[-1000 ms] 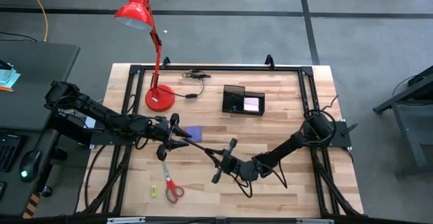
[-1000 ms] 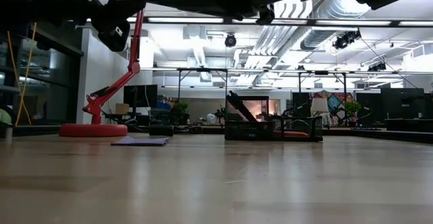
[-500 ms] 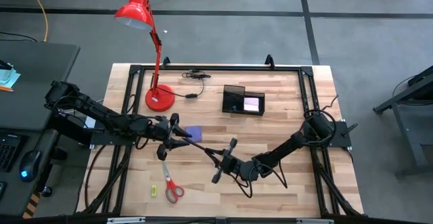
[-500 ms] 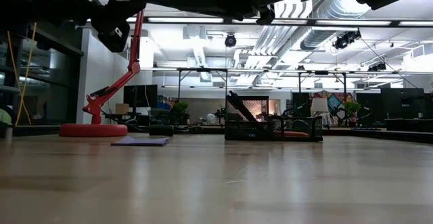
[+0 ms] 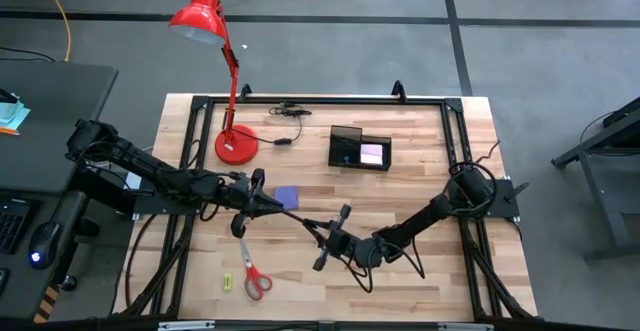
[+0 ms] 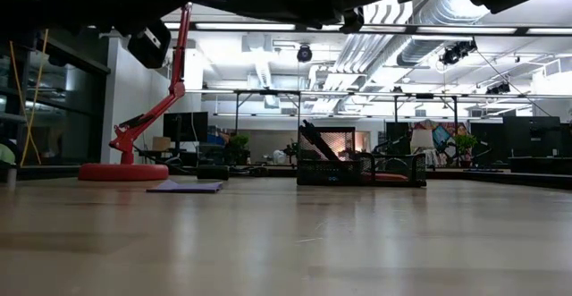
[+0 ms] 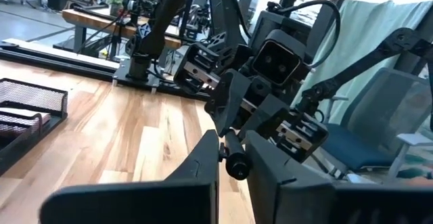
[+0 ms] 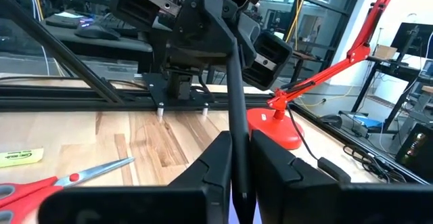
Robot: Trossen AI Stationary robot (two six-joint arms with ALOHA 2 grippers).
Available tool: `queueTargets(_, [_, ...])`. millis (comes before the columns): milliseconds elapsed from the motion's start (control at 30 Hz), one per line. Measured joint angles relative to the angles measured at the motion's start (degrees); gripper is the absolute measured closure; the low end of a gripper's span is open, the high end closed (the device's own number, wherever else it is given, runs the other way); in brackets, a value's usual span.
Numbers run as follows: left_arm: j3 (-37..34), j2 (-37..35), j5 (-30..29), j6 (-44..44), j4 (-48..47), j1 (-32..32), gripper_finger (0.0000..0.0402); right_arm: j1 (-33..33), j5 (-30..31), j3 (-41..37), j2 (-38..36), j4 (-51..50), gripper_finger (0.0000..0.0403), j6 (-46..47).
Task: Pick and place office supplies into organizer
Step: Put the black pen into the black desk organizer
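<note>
A thin black pen (image 5: 296,214) hangs in the air between my two grippers, above the table's middle. My left gripper (image 5: 271,204) reaches in from the left and is shut on one end of it. My right gripper (image 5: 314,223) comes from the right and is shut on the other end. A purple note pad (image 5: 287,195) lies flat on the table just beyond the pen. Red-handled scissors (image 5: 254,275) and a small yellow-green piece (image 5: 228,282) lie near the front left. The black organizer (image 5: 358,148) stands at the back, a pink pad (image 5: 371,154) inside it. My left gripper pinches the pen's left end (image 7: 236,164) between its two fingers. The fingers lie level, coming from the table's left, and run along the pen. The pen is lifted clear of the table. My right gripper pinches the pen's other end (image 8: 236,129) between its two fingers. The fingers lie level, coming from the right and near side, along the pen. The shaft (image 8: 231,75) runs straight out to my left gripper.
A red desk lamp (image 5: 236,143) stands at the back left with a black cable (image 5: 290,111) beside it. Bare wood lies to the right of the organizer and along the near right part of the table (image 5: 440,281).
My left gripper has shut on the pen's left end, which my right gripper keeps holding out to it. Neither arm has shifted, and the pen stays in the air where it was.
</note>
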Motion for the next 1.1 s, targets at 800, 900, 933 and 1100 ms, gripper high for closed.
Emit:
queueTargets(800, [0.6, 0.0, -13.9, 1.9, -0.2, 0.1, 0.035, 11.7, 34.7, -0.7, 0.0, -12.8, 0.0213, 2.3])
queueTargets(900, [2.6, 0.0, -15.0, 3.6, -0.5, 1.0, 0.0364, 13.6, 34.5, -0.9, 0.0, -17.7, 0.0213, 6.7])
queueTargets(933, [3.9, 0.0, -14.6, 3.7, -1.7, 1.7, 0.0371, 14.2, 34.3, -0.9, 0.0, -20.1, 0.0213, 8.4])
queueTargets(1100, [11.7, 1.1, -12.5, 3.7, -13.3, 6.0, 0.0385, 17.0, 34.7, -0.9, 0.0, -33.4, 0.0214, 19.6])
